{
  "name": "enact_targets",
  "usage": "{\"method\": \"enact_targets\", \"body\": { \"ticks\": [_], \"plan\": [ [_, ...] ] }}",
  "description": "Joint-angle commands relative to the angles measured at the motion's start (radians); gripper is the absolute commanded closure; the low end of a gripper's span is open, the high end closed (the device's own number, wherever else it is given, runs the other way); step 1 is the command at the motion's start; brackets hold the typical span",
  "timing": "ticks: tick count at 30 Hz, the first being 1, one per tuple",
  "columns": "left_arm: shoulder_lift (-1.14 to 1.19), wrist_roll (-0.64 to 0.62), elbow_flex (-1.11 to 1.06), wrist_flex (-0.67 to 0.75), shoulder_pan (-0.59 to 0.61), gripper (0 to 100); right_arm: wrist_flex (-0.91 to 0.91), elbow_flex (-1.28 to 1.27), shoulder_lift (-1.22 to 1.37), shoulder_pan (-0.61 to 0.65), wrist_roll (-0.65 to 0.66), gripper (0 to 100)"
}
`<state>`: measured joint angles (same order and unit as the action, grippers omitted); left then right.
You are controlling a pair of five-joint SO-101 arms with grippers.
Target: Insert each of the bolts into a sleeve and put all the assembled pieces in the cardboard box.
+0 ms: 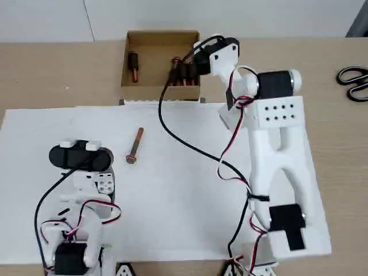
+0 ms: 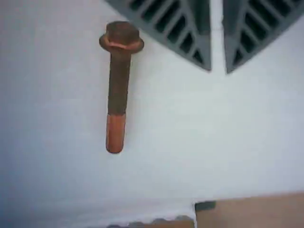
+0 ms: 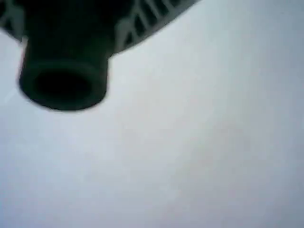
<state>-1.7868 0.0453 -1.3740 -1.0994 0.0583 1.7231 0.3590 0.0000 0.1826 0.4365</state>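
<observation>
- Cardboard box – open top, at the upper centre of the high view, on the tan table, touching the far edge of a white sheet.
- Assembled piece – a black sleeve with a copper bolt through it, lying alone in the left part of the box.
- Row of assembled pieces – dark sleeves with copper ends, packed side by side in the right part of the box; the exact count is hard to tell.
- Loose bolt – copper-brown with a flanged head, lying flat on the white sheet left of centre in the high view, well apart from the box, with no sleeve on it.
- Left gripper – in the left wrist view it sits just beside the head of the loose bolt without touching it; its grey ribbed jaws are drawn almost together with a narrow slit between them and hold nothing.
- Right gripper – over the white sheet, in front and to the right of the box in the high view, its arm stretched up from the lower right; it is closed on a black sleeve, seen end-on with a dark hollow opening.
- Scissors – on the table at the right edge of the high view.
</observation>
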Motion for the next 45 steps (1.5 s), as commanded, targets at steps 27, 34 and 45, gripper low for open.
{"method": "enact_targets", "body": {
  "ticks": [27, 34, 45],
  "plan": [
    [1.514, 0.038, 1.25, -0.601, -0.181, 99, -0.004, -0.921, -0.946, -0.32, 0.101, 99.5],
    [1.827, 0.04, 1.417, -0.635, -0.187, 98, -0.004, -0.921, -0.954, -0.321, 0.098, 99.5],
    [2.021, 0.077, 1.535, -0.623, -0.172, 90, -0.004, -0.921, -0.952, -0.321, 0.098, 99.5]
  ]
}}
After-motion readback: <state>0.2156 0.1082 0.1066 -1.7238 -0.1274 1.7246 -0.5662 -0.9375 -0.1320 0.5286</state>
